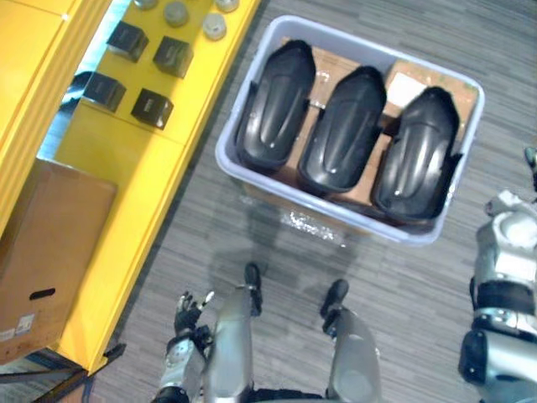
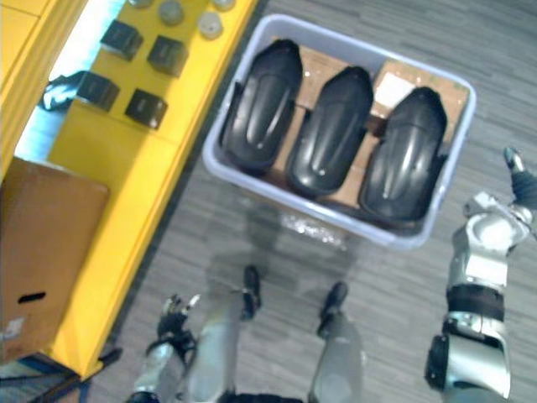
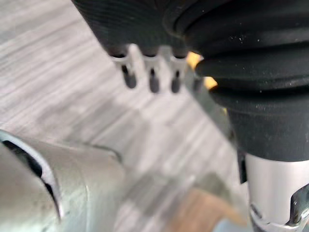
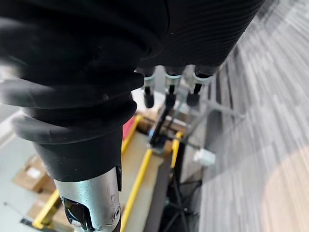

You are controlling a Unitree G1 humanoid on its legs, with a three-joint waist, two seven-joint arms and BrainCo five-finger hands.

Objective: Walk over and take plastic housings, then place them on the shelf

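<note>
Hanging low at about 7 o'clock in the head view, the left robot hand (image 1: pixel 186 316) is released, its fingers (image 3: pixel 152 82) straight and holding nothing above the grey wood-look floor (image 1: pixel 419 294). The right robot hand (image 4: pixel 168 94) sits out at about 3 o'clock of the head view, its fingers likewise slack and empty.

Ahead at 12 o'clock a pale plastic bin (image 1: pixel 352 222) stands on a wrapped carton, lined with cardboard (image 1: pixel 323 63). In it lie the three black plastic housings side by side, long axes running away from the robot: the left housing (image 1: pixel 277 105), the middle housing (image 1: pixel 344 130) and the right housing (image 1: pixel 417 151), each touching or just beside its neighbour. None is lifted yet, so the step in hand looks like the approach and first pick.

At 9 to 10 o'clock runs the yellow shelf (image 1: pixel 143 168), carrying small black boxes (image 1: pixel 152 107), grey discs (image 1: pixel 214 27) at its far end and a cardboard box (image 1: pixel 50 243) at its near end.

To do this well, I would square up to the bin's near wall before reaching. The housings are long, smooth and domed, so a two-handed hold along the edges seems safer than a pinch on the crown. Taking an outer housing first should leave room for fingers beside it. For the drop, the bare yellow stretch between the black boxes and the cardboard box looks the likeliest spot.
</note>
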